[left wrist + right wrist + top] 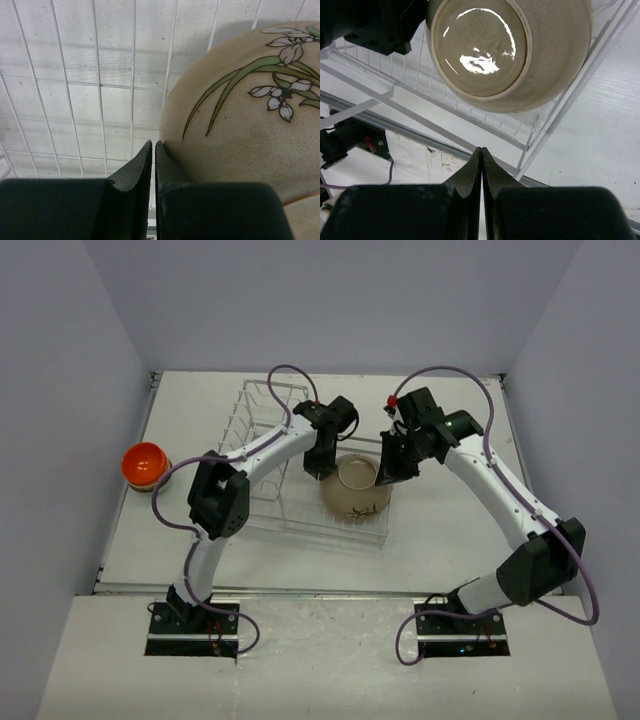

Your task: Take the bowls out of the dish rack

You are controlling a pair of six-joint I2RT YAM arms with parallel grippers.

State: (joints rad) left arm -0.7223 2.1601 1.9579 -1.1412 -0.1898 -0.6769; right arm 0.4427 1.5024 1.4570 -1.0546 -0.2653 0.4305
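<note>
A large tan bowl (356, 490) with green leaf and white flower markings (250, 115) lies tilted in the lower basket of the white wire dish rack (262, 422). My left gripper (319, 468) is shut at the bowl's left side. In the left wrist view its tips (153, 145) are together, one finger resting against the bowl's outer wall. My right gripper (384, 478) is shut at the bowl's right side. In the right wrist view its tips (481, 150) hold nothing, and the bowl's glossy underside (485, 47) lies ahead. An orange bowl (144, 462) sits on the table at the left.
The rack's taller slotted section (258, 405) stands at the back left, under my left arm. The rack's wire corner (580, 90) rises just ahead of my right gripper. Grey walls close in the table on three sides.
</note>
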